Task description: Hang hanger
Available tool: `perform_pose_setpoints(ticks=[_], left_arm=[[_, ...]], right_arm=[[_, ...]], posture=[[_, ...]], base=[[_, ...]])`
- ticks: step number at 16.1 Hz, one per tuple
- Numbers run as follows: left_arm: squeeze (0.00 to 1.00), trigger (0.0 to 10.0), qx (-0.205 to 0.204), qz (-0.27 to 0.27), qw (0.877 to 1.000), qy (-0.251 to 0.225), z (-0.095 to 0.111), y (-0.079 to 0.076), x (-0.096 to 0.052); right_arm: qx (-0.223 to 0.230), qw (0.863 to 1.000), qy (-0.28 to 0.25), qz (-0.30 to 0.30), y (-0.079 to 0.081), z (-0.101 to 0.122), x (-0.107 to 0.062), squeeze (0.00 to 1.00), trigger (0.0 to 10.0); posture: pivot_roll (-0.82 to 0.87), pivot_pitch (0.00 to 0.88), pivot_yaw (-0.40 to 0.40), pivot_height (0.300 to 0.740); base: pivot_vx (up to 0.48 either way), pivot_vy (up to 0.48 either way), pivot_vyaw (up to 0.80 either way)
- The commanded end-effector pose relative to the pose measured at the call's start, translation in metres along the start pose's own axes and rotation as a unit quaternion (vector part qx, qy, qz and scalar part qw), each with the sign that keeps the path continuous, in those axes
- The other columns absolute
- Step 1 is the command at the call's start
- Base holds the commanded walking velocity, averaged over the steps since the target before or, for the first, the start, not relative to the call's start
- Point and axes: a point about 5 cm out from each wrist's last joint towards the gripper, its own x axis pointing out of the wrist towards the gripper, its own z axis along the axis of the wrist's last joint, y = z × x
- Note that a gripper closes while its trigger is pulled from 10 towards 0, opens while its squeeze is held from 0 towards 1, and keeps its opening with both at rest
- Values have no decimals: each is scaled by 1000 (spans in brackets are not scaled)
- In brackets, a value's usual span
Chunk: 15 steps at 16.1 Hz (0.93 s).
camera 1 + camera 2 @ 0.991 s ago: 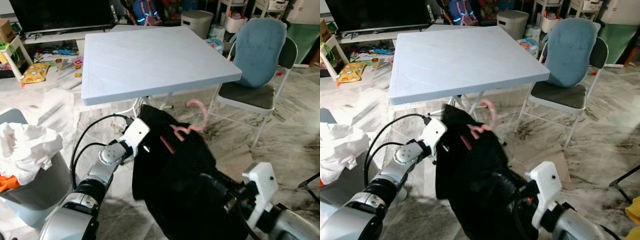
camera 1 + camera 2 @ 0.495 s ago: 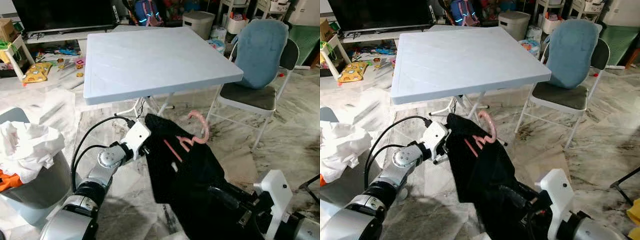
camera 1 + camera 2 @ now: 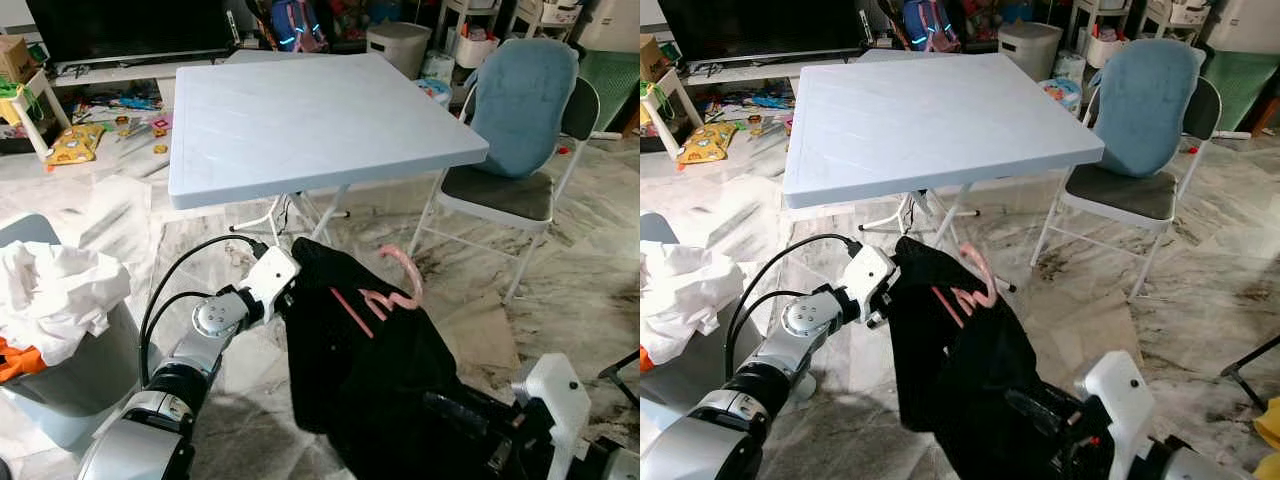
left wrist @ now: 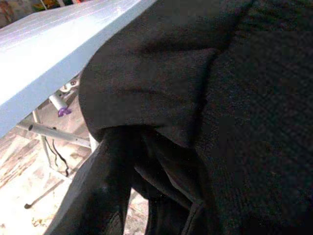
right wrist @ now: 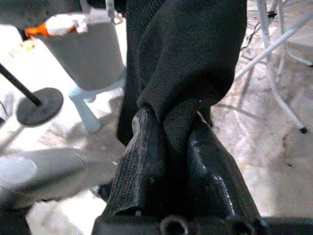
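A black garment [image 3: 350,370] hangs on a pink hanger [image 3: 393,295] in front of the white table [image 3: 310,110], below its near edge. The hanger's hook points up towards the table. My left gripper [image 3: 293,276] holds the garment's upper left corner; in the left wrist view the fabric [image 4: 220,98] drapes over one black finger [image 4: 98,191]. My right gripper [image 5: 172,125] is shut on a fold of the same garment lower down, and its fingers [image 3: 455,408] are partly buried in the cloth.
A blue-cushioned folding chair [image 3: 520,120] stands right of the table. A grey bin [image 3: 70,370] stuffed with white cloth is at my left. Flattened cardboard [image 3: 485,335] lies on the marble floor. Toys and a TV stand [image 3: 100,70] sit behind the table.
The garment and hanger have sunk lower and hang a little further from the table edge. My right arm has dropped lower in view, and the left has barely moved.
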Motion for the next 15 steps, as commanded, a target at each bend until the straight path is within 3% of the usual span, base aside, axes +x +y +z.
perform_pose_setpoints(ticks=[1, 7, 8, 10, 13, 15], left_arm=[[0, 0, 2, 11, 1000, -14, 6, 7, 0], [0, 0, -3, 44, 996, -80, 33, 21, 5], [0, 0, 1, 42, 996, -81, 36, 23, 6], [0, 0, 5, 43, 996, -74, 36, 26, 5], [0, 0, 0, 43, 997, -62, 33, 32, 2], [0, 0, -5, 34, 998, -54, 30, 28, 4]], right_arm=[[-12, 1000, 9, 11, 4, 0, -1, 0, 10000], [-54, 995, 75, -24, -13, -14, -11, 0, 10000], [-70, 991, 109, -25, -17, -22, -19, 0, 10000], [-73, 989, 126, -22, -19, -25, -31, 0, 10000], [-93, 979, 179, -35, -30, -29, -70, 0, 10000], [-96, 983, 152, -27, -27, -18, -76, 0, 10000]], posture=[[-58, 0, -12, 740], [-55, 0, -18, 740], [-52, 0, -18, 740], [-50, 0, -18, 740], [-66, 0, -12, 740], [-69, 0, -10, 740]], base=[[0, 0, 0], [0, 0, 0], [0, 0, 0], [0, 0, 0], [0, 0, 0], [0, 0, 0]])
